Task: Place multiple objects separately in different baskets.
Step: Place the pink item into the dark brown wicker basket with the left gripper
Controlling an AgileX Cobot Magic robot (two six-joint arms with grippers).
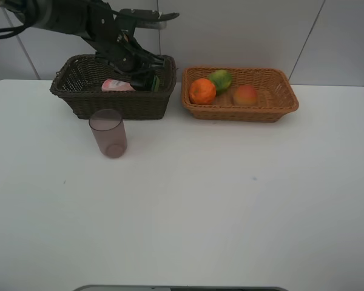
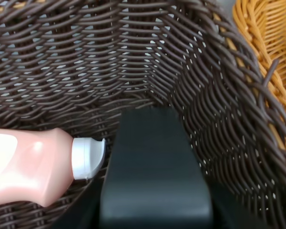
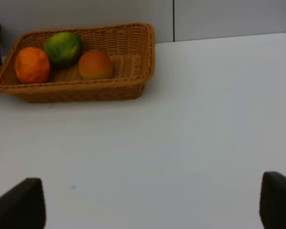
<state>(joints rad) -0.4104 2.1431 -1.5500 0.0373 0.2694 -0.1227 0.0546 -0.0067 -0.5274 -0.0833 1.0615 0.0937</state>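
My left fingers point(image 1: 147, 77) sit inside dark basket point(image 1: 79, 100) beside pink bottle point(image 1: 117, 85); closure unclear. Right fingers point(image 3: 19, 205) spread apart above desk point(image 3: 190, 133).

Two wicker baskets stand at the far side of the counter point(image 1: 230, 200): one dark brown basket point(image 1: 118, 104) on the left, one light tan basket point(image 1: 242, 111) on the right. Three fruits: one orange point(image 1: 202, 91), one green citrus point(image 1: 220, 79), one red-yellow fruit point(image 1: 245, 95). Two bottles: one pink lotion bottle point(image 1: 116, 85), one dark green bottle point(image 1: 150, 82). One translucent mauve cup point(image 1: 108, 133).
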